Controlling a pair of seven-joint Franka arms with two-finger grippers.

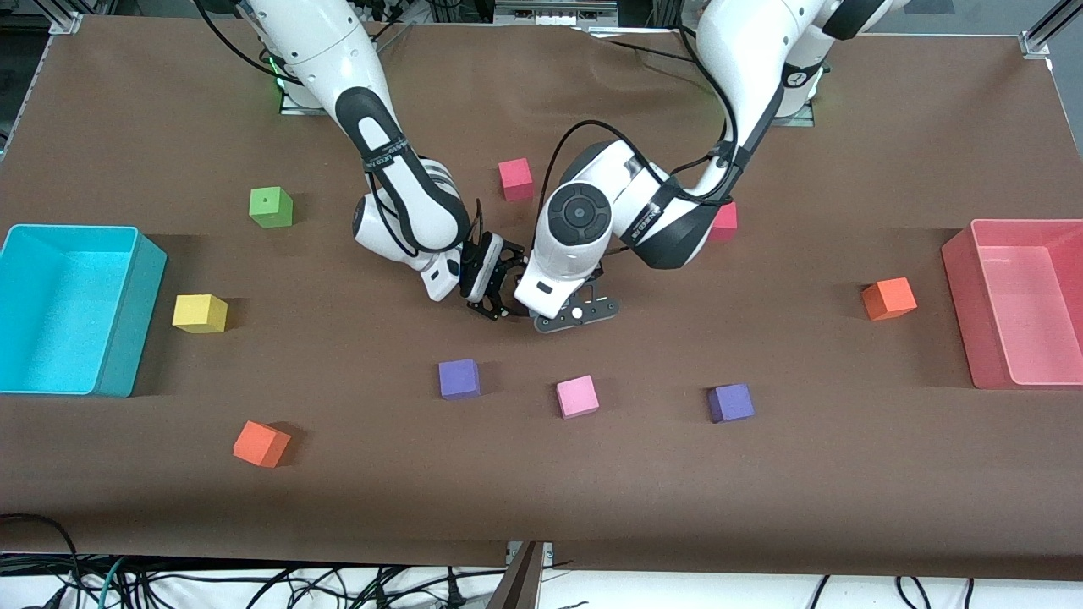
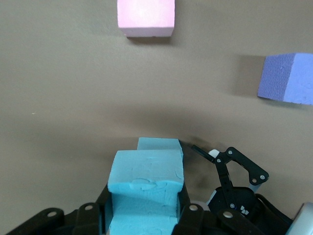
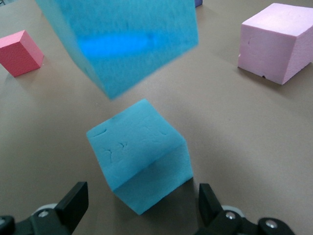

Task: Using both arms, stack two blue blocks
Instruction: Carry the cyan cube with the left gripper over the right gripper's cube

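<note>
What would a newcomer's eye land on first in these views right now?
The two arms meeting at mid-table: the left gripper is shut on one blue block, held in the air right over the second blue block, which sits on the table. The right gripper is open with a finger on either side of that lower block. Around them lie scattered cubes, with a pink cube nearer the front camera.

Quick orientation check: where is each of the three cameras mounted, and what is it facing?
Front: high across the table, facing both arms' bases; left gripper and right gripper meet mid-table.
Left wrist: looks down past its fingers, shut on the held blue block.
Right wrist: faces the lower blue block between open fingers.
Both wrist views share the blue blocks and pink cube.
</note>
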